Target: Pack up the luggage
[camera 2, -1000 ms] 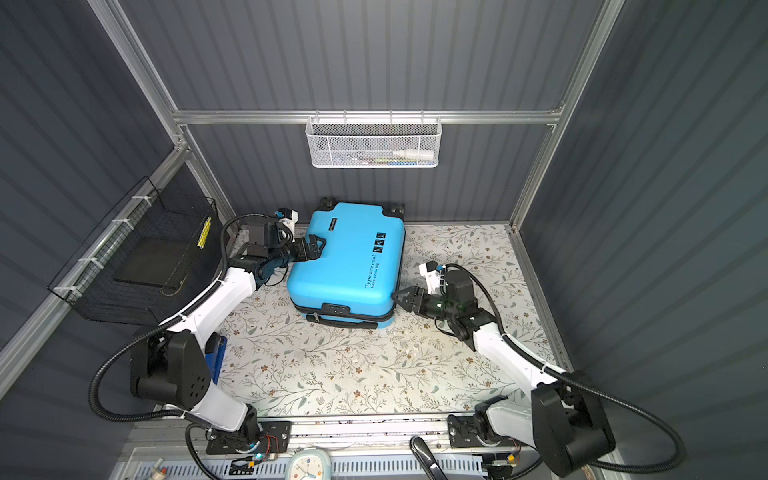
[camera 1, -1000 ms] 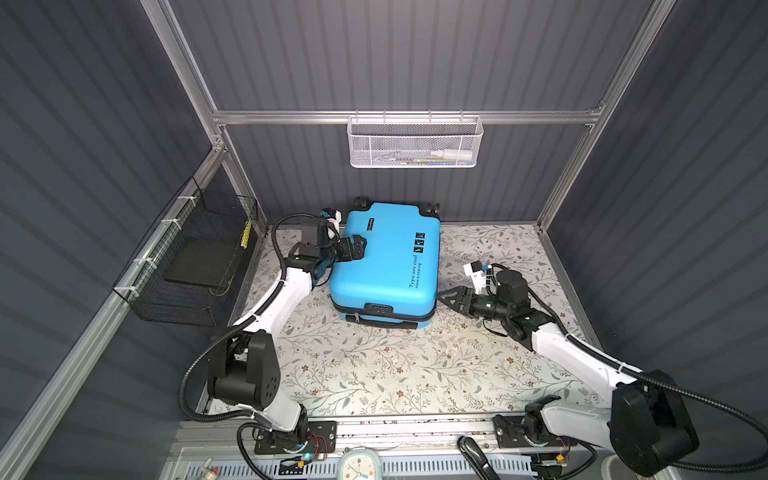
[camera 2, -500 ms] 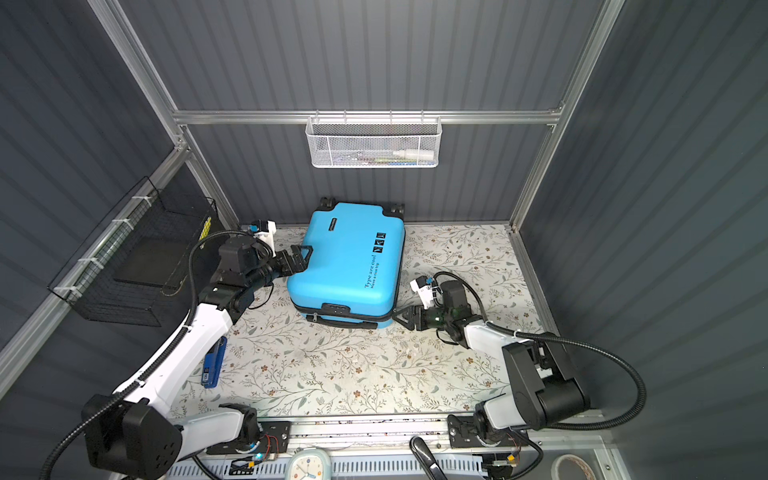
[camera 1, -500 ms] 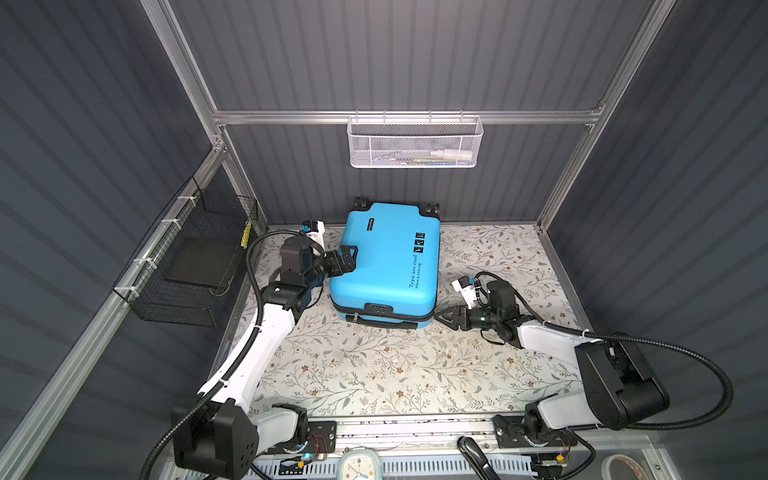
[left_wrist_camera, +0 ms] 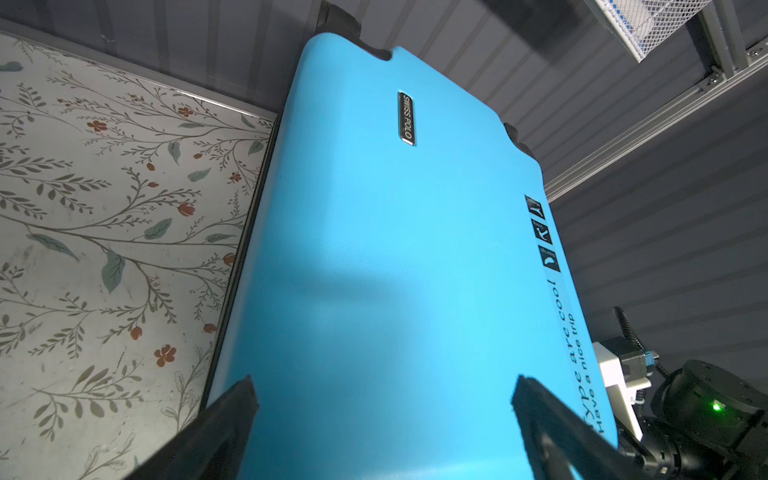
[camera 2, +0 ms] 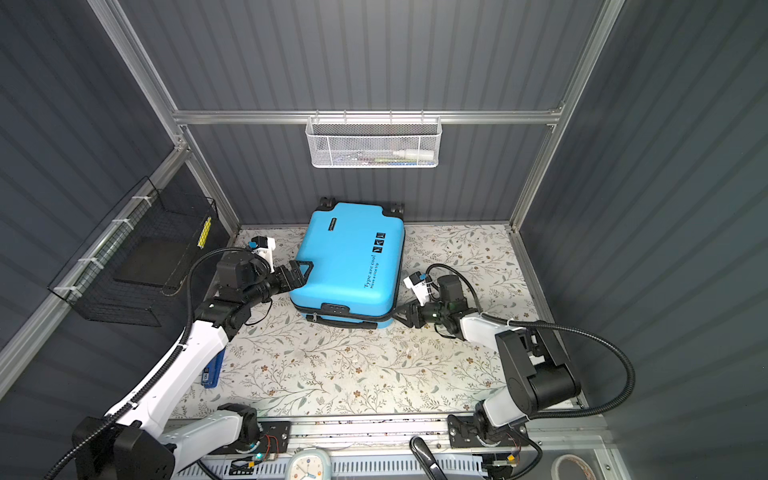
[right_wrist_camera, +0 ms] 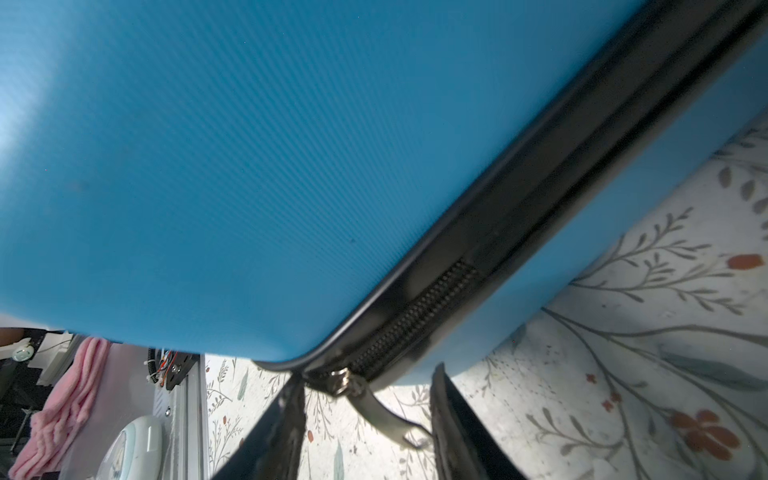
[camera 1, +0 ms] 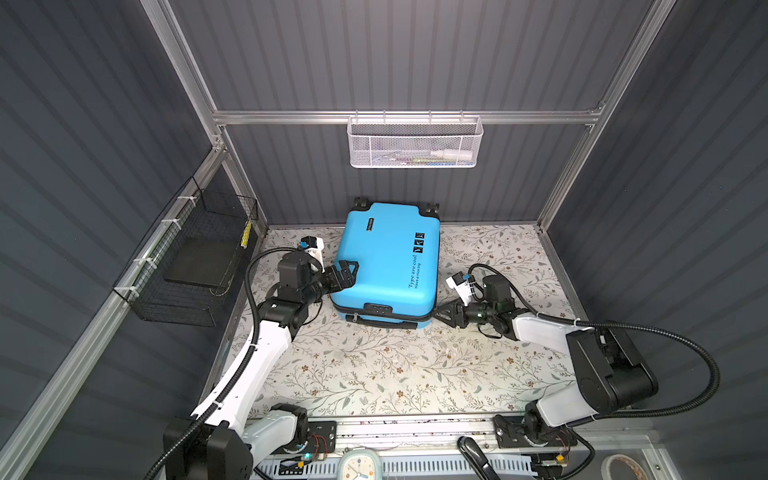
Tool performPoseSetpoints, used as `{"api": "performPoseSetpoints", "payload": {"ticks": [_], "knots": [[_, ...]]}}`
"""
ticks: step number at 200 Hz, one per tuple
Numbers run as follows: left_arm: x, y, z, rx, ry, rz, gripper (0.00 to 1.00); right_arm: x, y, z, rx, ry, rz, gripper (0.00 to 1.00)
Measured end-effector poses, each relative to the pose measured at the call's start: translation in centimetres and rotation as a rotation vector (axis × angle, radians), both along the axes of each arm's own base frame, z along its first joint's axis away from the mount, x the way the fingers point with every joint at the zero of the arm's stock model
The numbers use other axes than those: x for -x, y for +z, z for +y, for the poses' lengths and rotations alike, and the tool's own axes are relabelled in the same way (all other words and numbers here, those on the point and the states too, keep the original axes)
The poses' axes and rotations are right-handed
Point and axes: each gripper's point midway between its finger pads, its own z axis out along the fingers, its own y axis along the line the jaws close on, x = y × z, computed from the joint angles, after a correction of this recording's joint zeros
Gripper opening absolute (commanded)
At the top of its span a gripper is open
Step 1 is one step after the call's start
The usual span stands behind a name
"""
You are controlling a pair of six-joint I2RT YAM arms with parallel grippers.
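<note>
The luggage point(camera 1: 386, 266) point(camera 2: 349, 266) lies flat and zipped shut on the floral table top point(camera 1: 374, 365), at the back centre, its 2 black wheels point(camera 1: 360, 203) close to the rear wall. Above it on the rail hangs a white mesh basket point(camera 1: 415, 143) with a white bottle point(camera 1: 451, 154) lying inside. On the left wall a black wire basket point(camera 1: 187, 270) carries a dark flat slab point(camera 1: 199, 266) and a yellow strip point(camera 1: 247, 235). The left gripper point(camera 1: 349, 272) point(left_wrist_camera: 384, 395) sits in the narrow strip between that wall and the shell, its jaws spread wide across the shell's left edge and holding nothing. The right gripper point(camera 1: 442, 318) point(right_wrist_camera: 365, 411) is low at the near right corner, with its jaws parted on either side of the metal zipper pull point(right_wrist_camera: 382, 411) and a gap showing on both sides of it. A small plate point(left_wrist_camera: 406, 118) on the shell reads "SWISS POLO". Near the right edge, 3 black square icons point(left_wrist_camera: 542, 232) lead into the lines "Type are cool" and "Have a nice trip" point(camera 1: 415, 272). In a top view, a flat blue item point(camera 2: 212, 370) lies beside the left arm at the table's left edge. Past the front rail sit a clock point(camera 1: 359, 465) and a tape roll point(camera 1: 623, 467), and the right wrist view shows a pink cloth point(right_wrist_camera: 70, 395) there too. The whole front half of the table is open floral surface.
</note>
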Motion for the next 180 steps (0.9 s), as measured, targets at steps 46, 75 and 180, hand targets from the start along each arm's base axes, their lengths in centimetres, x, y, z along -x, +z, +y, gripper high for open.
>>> {"api": "performPoseSetpoints", "payload": {"ticks": [46, 75, 180], "knots": [[0.1, -0.4, -0.1, 0.006, -0.003, 0.003, 1.0, 0.3, -0.1, 0.5, 0.004, 0.02, -0.011, 0.25], [0.2, -0.2, -0.1, 0.014, -0.002, -0.01, 1.0, 0.4, 0.0, 0.7, 0.001, 0.026, -0.009, 0.17], [0.1, 0.0, -0.1, 0.021, 0.0, -0.016, 1.0, 0.5, -0.4, 1.2, -0.011, 0.026, 0.0, 0.25]]}}
